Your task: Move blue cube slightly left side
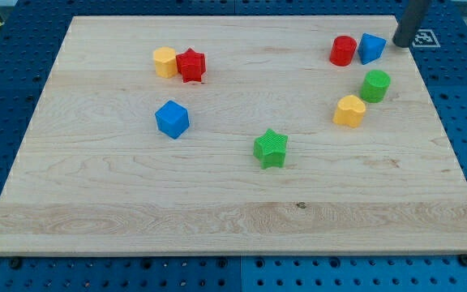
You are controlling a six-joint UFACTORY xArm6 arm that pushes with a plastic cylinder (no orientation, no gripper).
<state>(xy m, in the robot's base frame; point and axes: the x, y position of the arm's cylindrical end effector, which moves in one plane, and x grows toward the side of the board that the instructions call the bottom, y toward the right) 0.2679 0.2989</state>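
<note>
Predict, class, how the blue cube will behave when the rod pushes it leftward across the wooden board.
The blue cube rests on a flat face, so it will probably slide rather than roll. It looks small and rigid, likely light. It sits corner-on, so an off-centre push may twist it.

On the board [233,227], the yellow block [164,62] and red star [191,66] touch side by side at the far left, with the blue cube [172,119] nearer and well apart from them, and the green star [271,148] lies nearest, about mid-board. At the far right the red cylinder [343,50] sits just left of a blue block [370,49], touching it. My tip [399,45] stands just right of that block, while the green cylinder [374,85] and, nearer and slightly left, the yellow heart [349,110] lie below them.
</note>
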